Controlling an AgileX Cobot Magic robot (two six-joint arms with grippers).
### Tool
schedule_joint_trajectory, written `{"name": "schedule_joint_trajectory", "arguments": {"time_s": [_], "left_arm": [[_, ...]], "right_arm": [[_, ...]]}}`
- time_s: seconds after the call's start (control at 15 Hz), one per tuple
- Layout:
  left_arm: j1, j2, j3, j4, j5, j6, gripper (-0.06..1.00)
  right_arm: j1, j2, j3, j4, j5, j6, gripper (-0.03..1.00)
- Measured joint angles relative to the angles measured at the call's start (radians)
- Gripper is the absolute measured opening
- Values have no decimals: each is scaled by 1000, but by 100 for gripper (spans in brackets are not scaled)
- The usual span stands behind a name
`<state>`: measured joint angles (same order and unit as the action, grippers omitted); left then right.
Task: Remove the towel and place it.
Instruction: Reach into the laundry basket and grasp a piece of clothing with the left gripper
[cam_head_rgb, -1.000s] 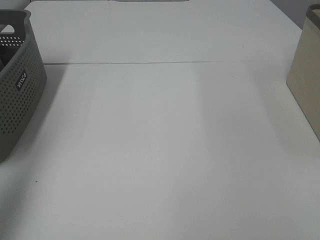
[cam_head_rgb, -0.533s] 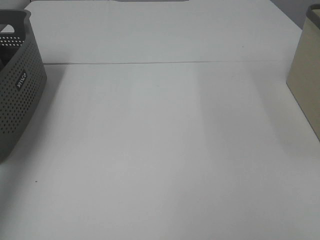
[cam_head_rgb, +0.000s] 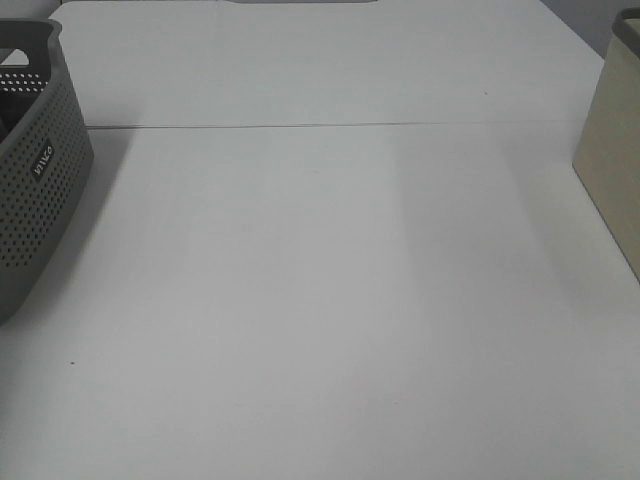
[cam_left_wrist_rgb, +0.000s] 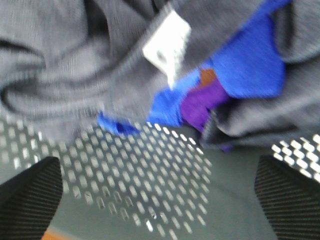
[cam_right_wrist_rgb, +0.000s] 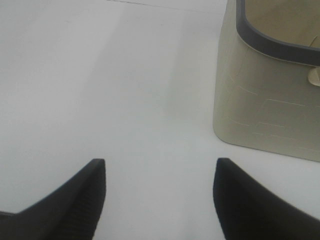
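The white table (cam_head_rgb: 330, 280) carries two containers, well apart from each other. A grey perforated basket (cam_head_rgb: 40, 200) stands at the left edge of the high view, and a beige bin (cam_head_rgb: 612, 170) with a dark grey rim stands at the right edge. Neither arm shows in this view.

The left wrist view is blurred. It shows the left gripper (cam_left_wrist_rgb: 160, 200) with its two black ribbed fingers spread wide, and nothing is between them. Just under them is the perforated wall of the basket. Behind this wall lies the towel (cam_left_wrist_rgb: 75, 65), dark grey and crumpled in folds, with a white label (cam_left_wrist_rgb: 167, 42) sewn on it. The towel is inside the basket, on top of a blue cloth (cam_left_wrist_rgb: 250, 60) and a purple cloth (cam_left_wrist_rgb: 202, 102), which show from under its folds. The fingers do not touch the towel.

The right gripper (cam_right_wrist_rgb: 159, 172) hangs over the bare table with its fingers apart and it holds nothing. The beige bin is near it, to one side
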<state>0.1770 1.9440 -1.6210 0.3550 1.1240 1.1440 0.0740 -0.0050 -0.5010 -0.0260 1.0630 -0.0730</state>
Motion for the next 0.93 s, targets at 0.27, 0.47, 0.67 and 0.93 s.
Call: {"name": "schedule_joint_trajectory", "arguments": {"time_s": [0.27, 0.47, 0.67, 0.93], "left_arm": [[-1, 95, 0, 4, -144, 24, 99], [-27, 122, 0, 8, -151, 49, 98], [-39, 123, 0, 4, -148, 61, 97], [-39, 123, 0, 1, -133, 63, 74]], "right_arm": [[0, 0, 0, 0, 0, 0, 62], [0, 0, 0, 0, 0, 0, 62], [0, 0, 0, 0, 0, 0, 62], [0, 0, 0, 0, 0, 0, 62]]}}
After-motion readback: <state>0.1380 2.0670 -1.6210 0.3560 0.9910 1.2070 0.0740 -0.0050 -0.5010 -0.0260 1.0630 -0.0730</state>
